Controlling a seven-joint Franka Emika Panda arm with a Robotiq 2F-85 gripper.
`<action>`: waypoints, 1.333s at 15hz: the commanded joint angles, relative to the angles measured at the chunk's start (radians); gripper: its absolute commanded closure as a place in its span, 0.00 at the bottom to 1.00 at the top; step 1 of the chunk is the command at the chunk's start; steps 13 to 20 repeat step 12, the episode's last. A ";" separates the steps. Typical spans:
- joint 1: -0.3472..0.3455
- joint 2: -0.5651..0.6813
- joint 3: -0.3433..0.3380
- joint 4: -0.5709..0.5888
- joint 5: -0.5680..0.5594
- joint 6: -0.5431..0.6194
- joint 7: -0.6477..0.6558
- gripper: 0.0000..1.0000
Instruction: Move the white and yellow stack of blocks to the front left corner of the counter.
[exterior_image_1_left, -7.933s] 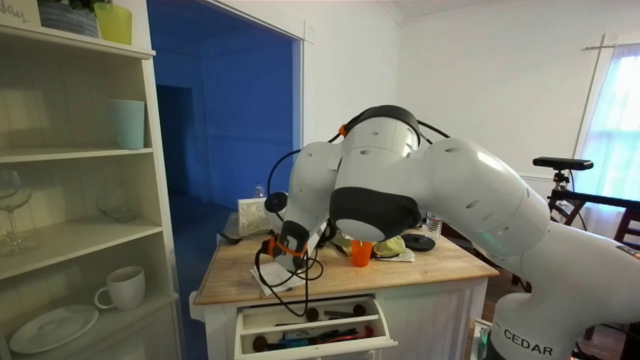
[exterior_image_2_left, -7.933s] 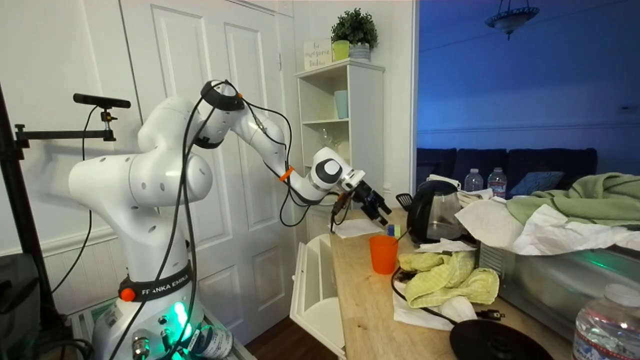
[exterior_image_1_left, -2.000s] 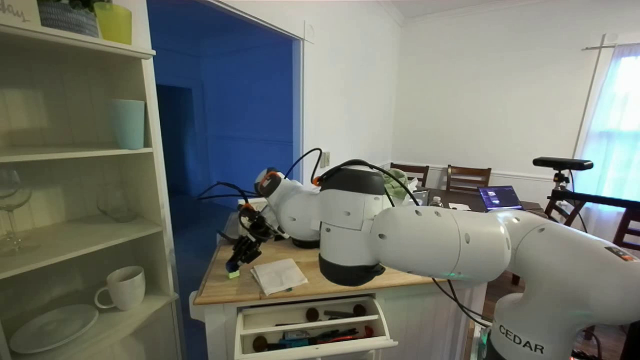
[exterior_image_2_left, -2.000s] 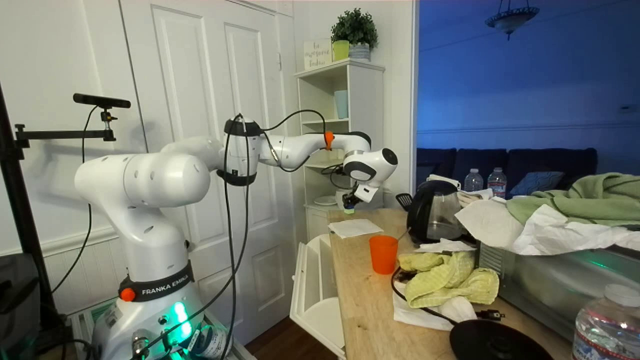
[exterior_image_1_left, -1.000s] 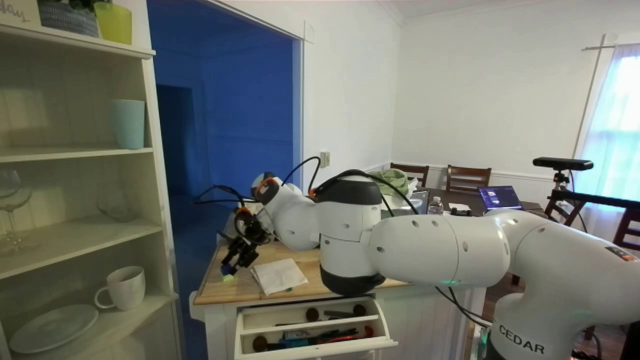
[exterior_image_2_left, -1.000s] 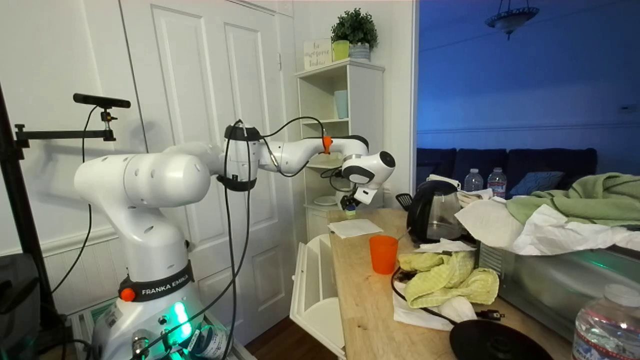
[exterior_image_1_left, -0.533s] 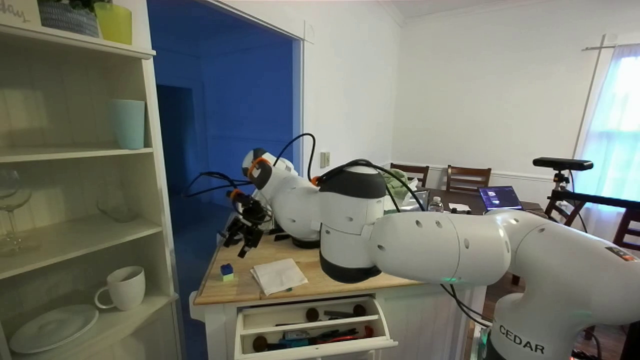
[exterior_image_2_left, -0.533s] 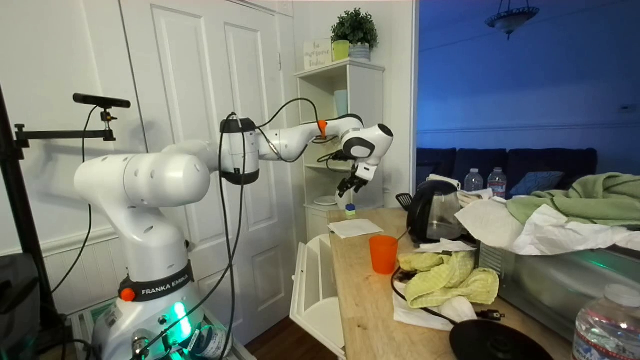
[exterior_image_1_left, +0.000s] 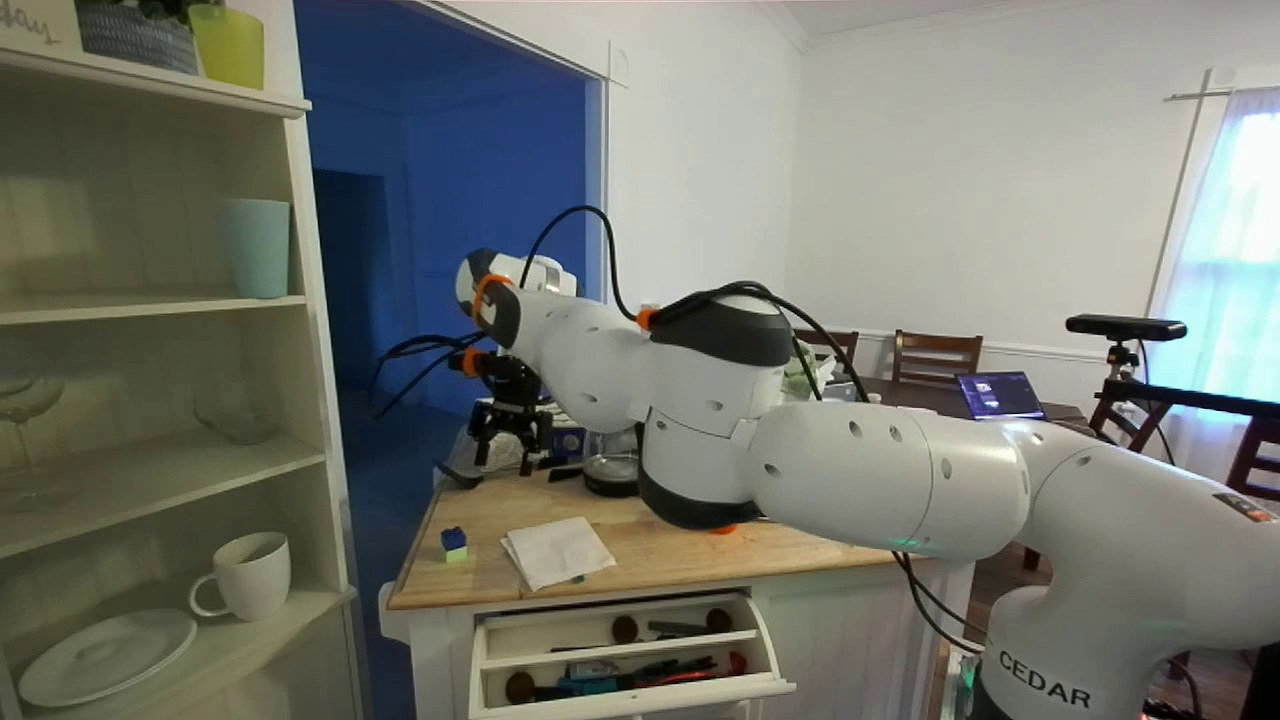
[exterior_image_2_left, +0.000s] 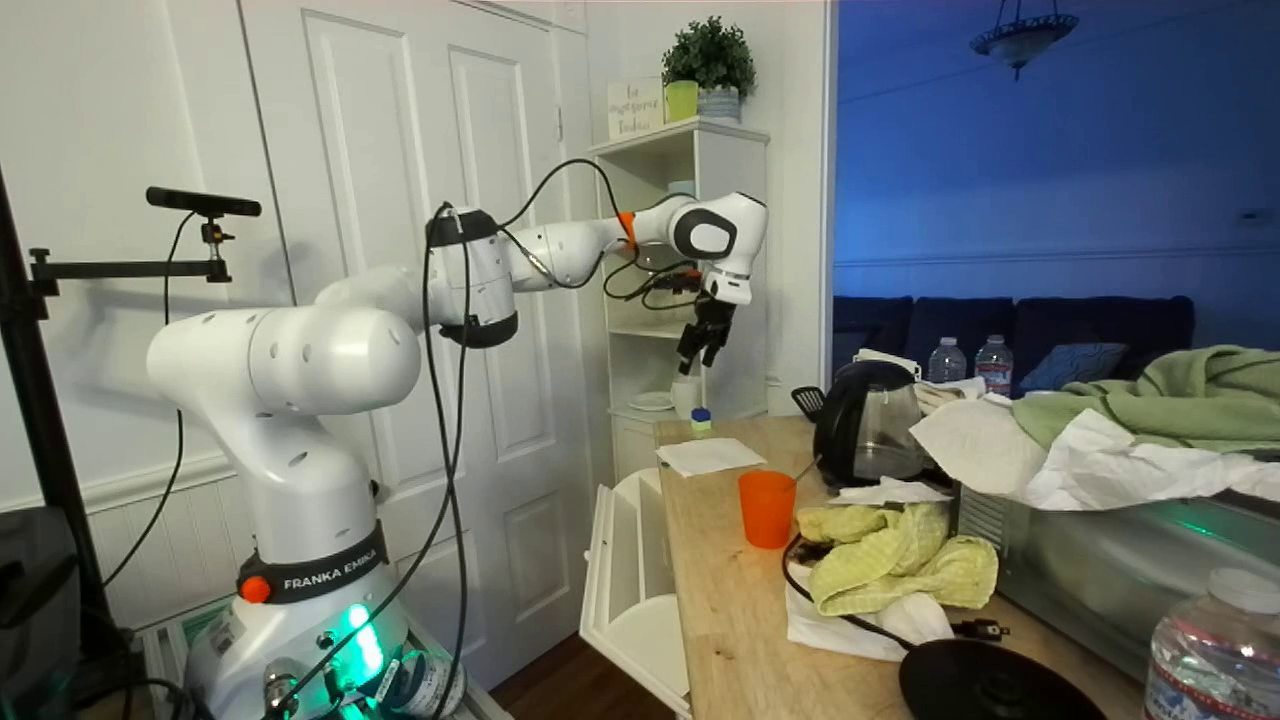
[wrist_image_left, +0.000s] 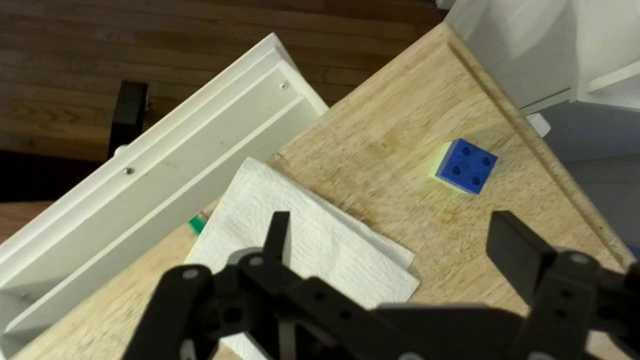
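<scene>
The stack of blocks, a blue block on a pale yellow-green one, stands upright on the wooden counter (exterior_image_1_left: 640, 550) near its front left corner. It shows in both exterior views (exterior_image_1_left: 454, 544) (exterior_image_2_left: 701, 419) and in the wrist view (wrist_image_left: 467, 166). No white block is visible in it. My gripper (exterior_image_1_left: 505, 466) is open and empty, raised above the counter and farther back than the stack in that exterior view. It also hangs above the stack's height in an exterior view (exterior_image_2_left: 698, 366). In the wrist view the open fingers (wrist_image_left: 391, 220) are apart from the stack.
A folded white paper towel (exterior_image_1_left: 558, 552) lies beside the stack. The open drawer (exterior_image_1_left: 630, 655) juts out below the counter's front edge. A kettle (exterior_image_2_left: 868, 425), an orange cup (exterior_image_2_left: 767, 510) and a yellow cloth (exterior_image_2_left: 900, 560) stand on the counter. The shelf unit (exterior_image_2_left: 735, 260) is near the arm.
The stack was carried from near the kettle to the front left corner area and set down. My gripper then opened, let go and rose up and back from it.
</scene>
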 joint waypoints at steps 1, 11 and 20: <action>0.054 0.020 -0.056 -0.026 -0.140 -0.016 -0.177 0.00; 0.115 0.050 -0.119 -0.055 -0.254 0.027 -0.423 0.00; 0.115 0.050 -0.118 -0.057 -0.254 0.028 -0.427 0.00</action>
